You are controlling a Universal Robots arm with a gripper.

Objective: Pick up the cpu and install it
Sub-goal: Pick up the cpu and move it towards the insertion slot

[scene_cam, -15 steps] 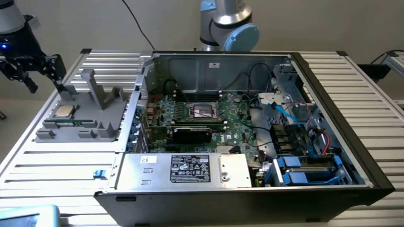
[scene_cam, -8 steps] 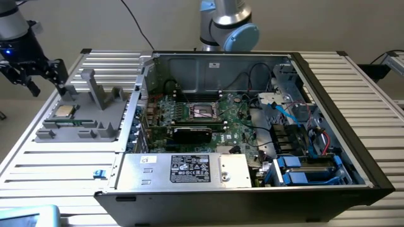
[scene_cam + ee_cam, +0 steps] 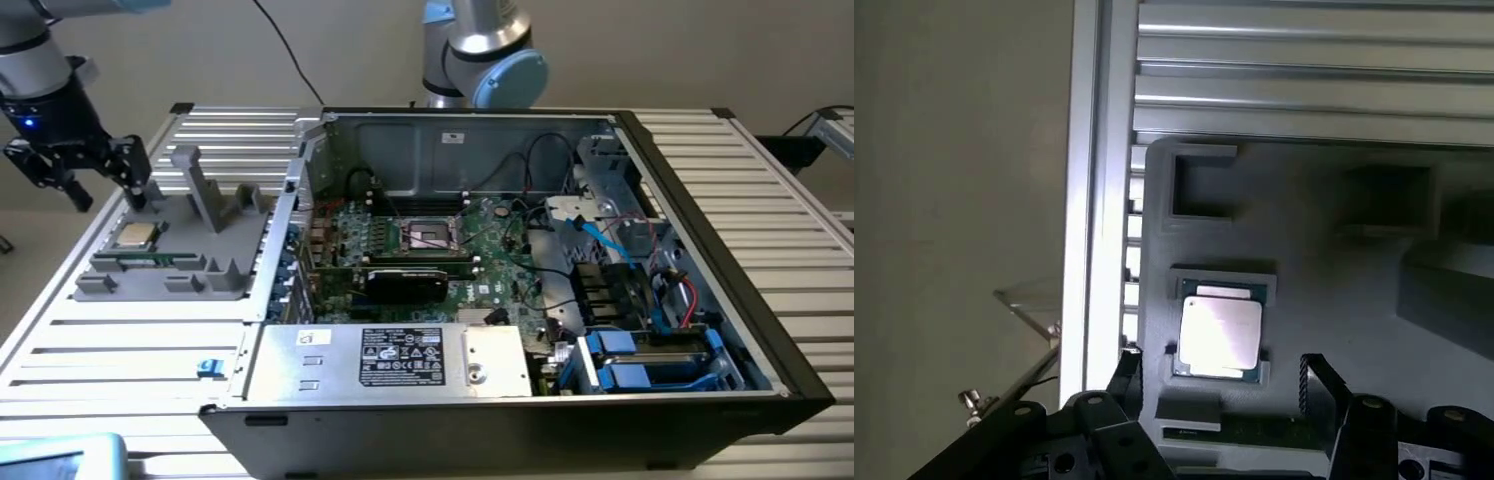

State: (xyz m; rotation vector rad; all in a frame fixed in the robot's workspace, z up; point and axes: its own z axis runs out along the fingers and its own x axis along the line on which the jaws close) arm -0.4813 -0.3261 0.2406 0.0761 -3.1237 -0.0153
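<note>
The cpu (image 3: 136, 236) (image 3: 1220, 334), a flat square chip with a shiny silver top, lies in a recess of the grey holder tray (image 3: 214, 262) at the exterior view's left. My gripper (image 3: 83, 165) (image 3: 1220, 388) hangs above the tray's far left corner, open, with nothing between its black fingers (image 3: 1126, 380). In the wrist view the chip lies just ahead of the two fingertips, apart from them. Inside the open computer case, the dark square socket (image 3: 430, 235) with its metal frame sits on the green motherboard (image 3: 497, 262).
The black computer case (image 3: 721, 290) lies open on a ribbed aluminium table (image 3: 120, 345), holding cables, blue drive bays and a silver power supply (image 3: 387, 357). Grey upright posts (image 3: 200, 185) stand on the tray beside the chip. The table's edge rail (image 3: 1099, 190) runs close to my gripper.
</note>
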